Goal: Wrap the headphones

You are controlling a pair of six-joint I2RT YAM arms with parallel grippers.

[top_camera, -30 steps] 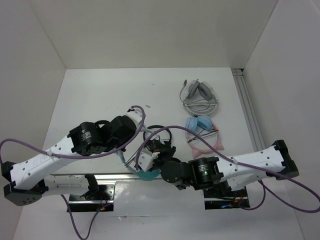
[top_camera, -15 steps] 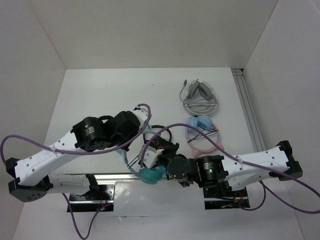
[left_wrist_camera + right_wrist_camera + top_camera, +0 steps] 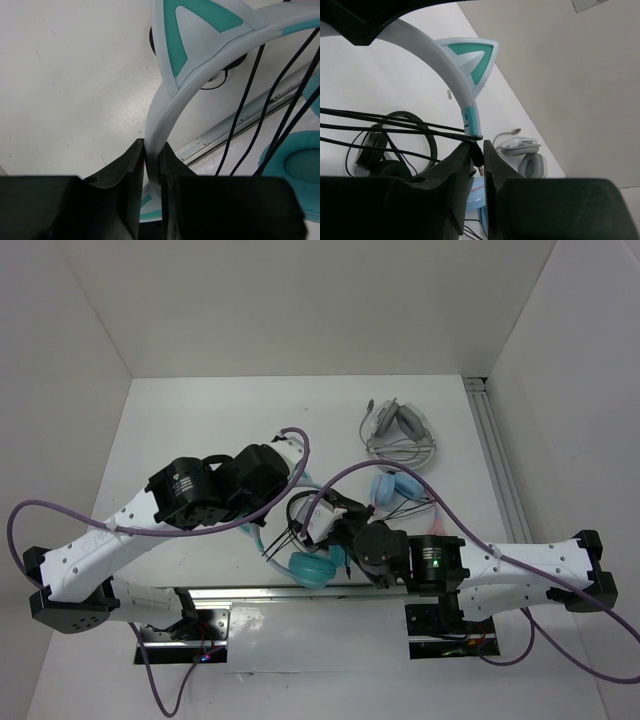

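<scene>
The teal headphones (image 3: 312,568) hang between my two arms near the table's front edge, one teal cup lowest. My left gripper (image 3: 152,150) is shut on the white headband (image 3: 165,110) just below a cat ear (image 3: 187,30). Thin dark cable strands (image 3: 240,115) run across the band. In the right wrist view the cable loops round the headband's teal end (image 3: 468,117). My right gripper (image 3: 478,150) has its jaws close around the cable's jack plug (image 3: 479,159). In the top view my left gripper (image 3: 286,506) and right gripper (image 3: 326,524) sit close together over the headphones.
A pink cat-ear pair with blue cups (image 3: 405,502) lies just right of my right wrist. A white and grey headset (image 3: 400,430) lies behind it. A small black pair (image 3: 380,145) rests under the cable. A metal rail (image 3: 495,460) lines the table's right edge.
Both arms have shifted to the right and farther onto the table, carrying the headphones along. The teal cup now hangs in plain sight. The right jaws have eased apart slightly.
</scene>
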